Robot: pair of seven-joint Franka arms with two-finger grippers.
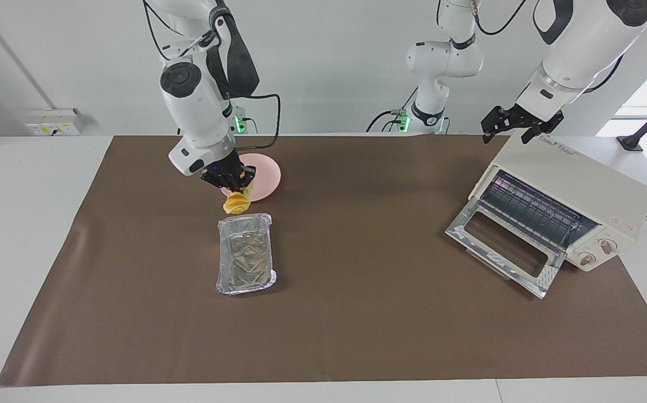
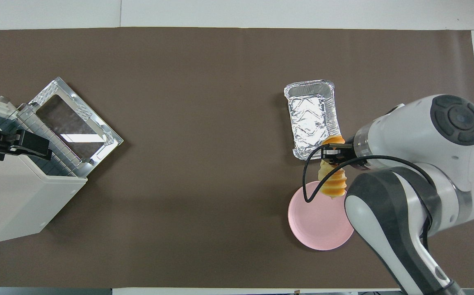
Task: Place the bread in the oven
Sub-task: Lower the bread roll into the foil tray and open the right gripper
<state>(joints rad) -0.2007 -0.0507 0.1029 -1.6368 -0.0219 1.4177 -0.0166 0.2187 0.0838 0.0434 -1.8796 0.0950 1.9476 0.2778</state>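
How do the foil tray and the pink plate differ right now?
The foil tray is rectangular, crinkled silver with raised walls; the pink plate is round, smooth and shallow. The tray lies farther from the robots than the plate. The right gripper, shut on the bread, hangs over the tray's end nearest the plate. Both sit on the brown mat, and the visible parts hold nothing.

The right arm (image 2: 417, 164) hides part of the pink plate (image 2: 315, 221) from overhead.
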